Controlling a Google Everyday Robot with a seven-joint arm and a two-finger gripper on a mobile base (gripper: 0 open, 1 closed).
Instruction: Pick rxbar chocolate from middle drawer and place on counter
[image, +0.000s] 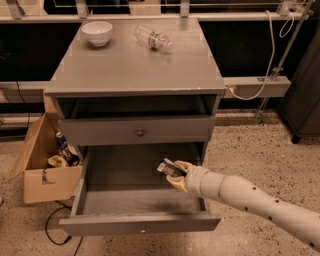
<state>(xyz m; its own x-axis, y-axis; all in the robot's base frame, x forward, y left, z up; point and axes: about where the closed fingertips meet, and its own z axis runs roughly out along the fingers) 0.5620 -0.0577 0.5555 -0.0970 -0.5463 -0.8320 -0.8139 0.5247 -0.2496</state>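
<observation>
We see the gripper (172, 171) inside the open middle drawer (140, 225), over its right half and near the back. Its tan fingers (178, 182) are closed narrowly on the rxbar chocolate (165, 166). The bar is a small dark packet with pale patches, tilted, and it appears to be held clear of the drawer floor. Part of the wrapper is covered by the fingers, and we cannot read its print.

The pale arm (250, 200) comes in from the lower right over the drawer's right wall, and its far end is cut off by the picture's edge. The back of the drawer lies in shadow.

Above it is the closed drawer front (100, 132) with a round knob (140, 132), and above that a dark open slot whose inside we cannot make out.

On the counter (135, 65) a white bowl (97, 32) stands at the back left. A clear plastic bottle (152, 37) lies on its side at the back, well apart from the bowl.

To the left of the cabinet, on the speckled floor, an open cardboard box (45, 182) holds items that are too jumbled for us to name.
</observation>
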